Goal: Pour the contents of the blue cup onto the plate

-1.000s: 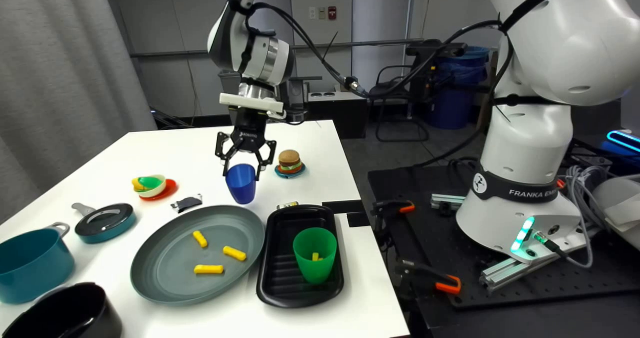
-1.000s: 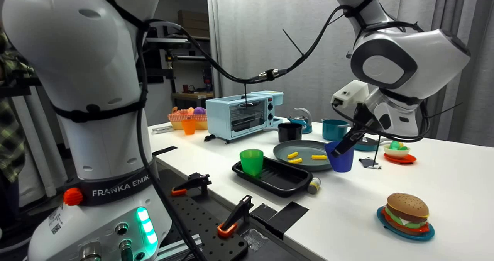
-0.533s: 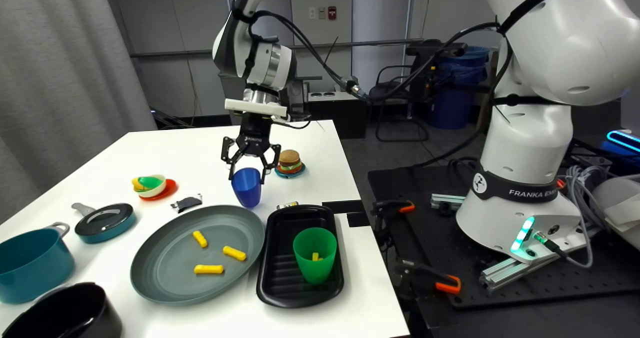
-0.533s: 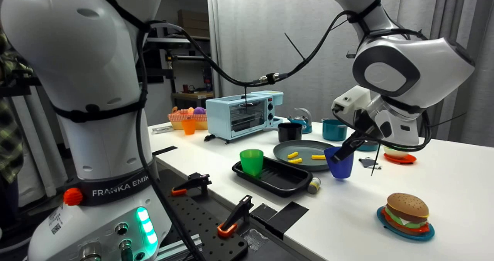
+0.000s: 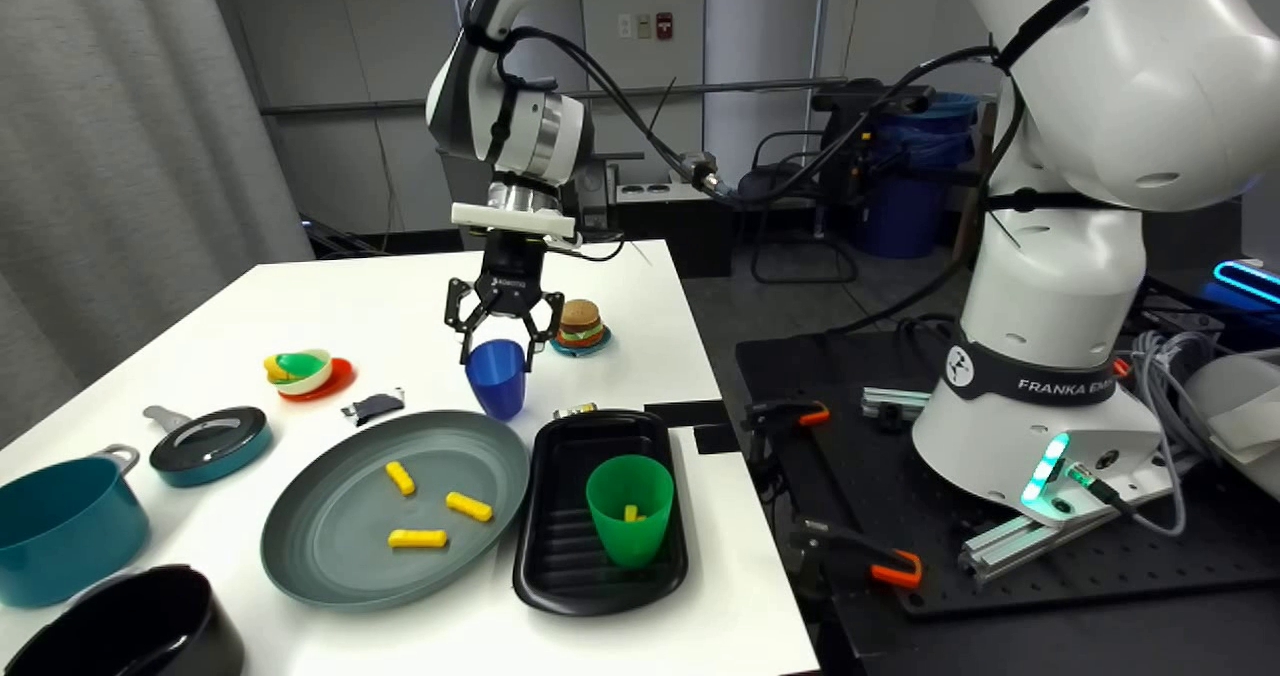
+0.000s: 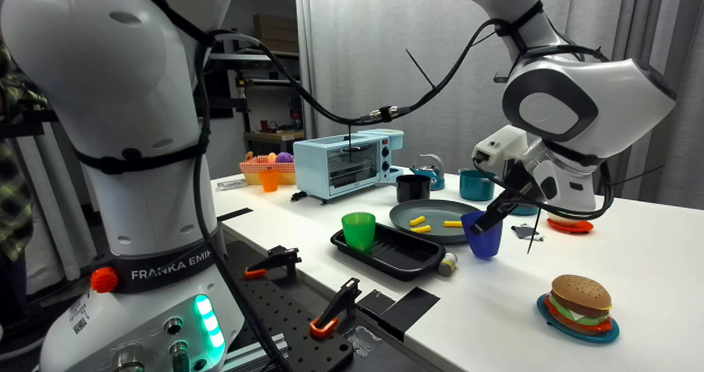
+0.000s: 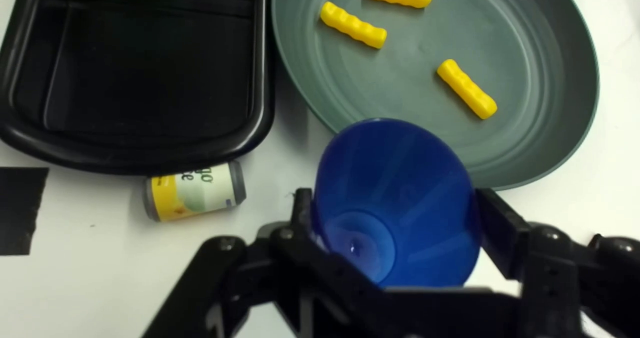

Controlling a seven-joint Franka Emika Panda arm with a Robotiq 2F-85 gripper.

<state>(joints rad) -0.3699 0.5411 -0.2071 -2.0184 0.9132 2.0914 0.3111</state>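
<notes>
My gripper [image 5: 497, 358] is opening around the blue cup [image 5: 497, 384], one finger on each side. The cup is slightly tilted and low over the table beside the plate; I cannot tell if it touches the table. In the wrist view the cup [image 7: 400, 178] opens towards the camera between the fingertips. No yellow shows inside it, though the gripper hides part of its bottom. The grey-green plate [image 5: 320, 546] lies just in front of the cup. Three yellow sticks [image 5: 418, 538] lie on it, also seen in the wrist view [image 7: 467, 89].
A black tray [image 5: 570, 576] beside the plate holds a green cup [image 5: 630, 536] with something yellow in it. A small can [image 7: 195, 192] lies at the tray's end. A toy burger [image 6: 580, 300], a foil packet [image 5: 375, 407], and pots [image 5: 65, 531] stand around.
The gripper has lowered the blue cup towards the table and shifted it a little away from the plate, most of it in the first half second. The sticks on the plate have not moved.
</notes>
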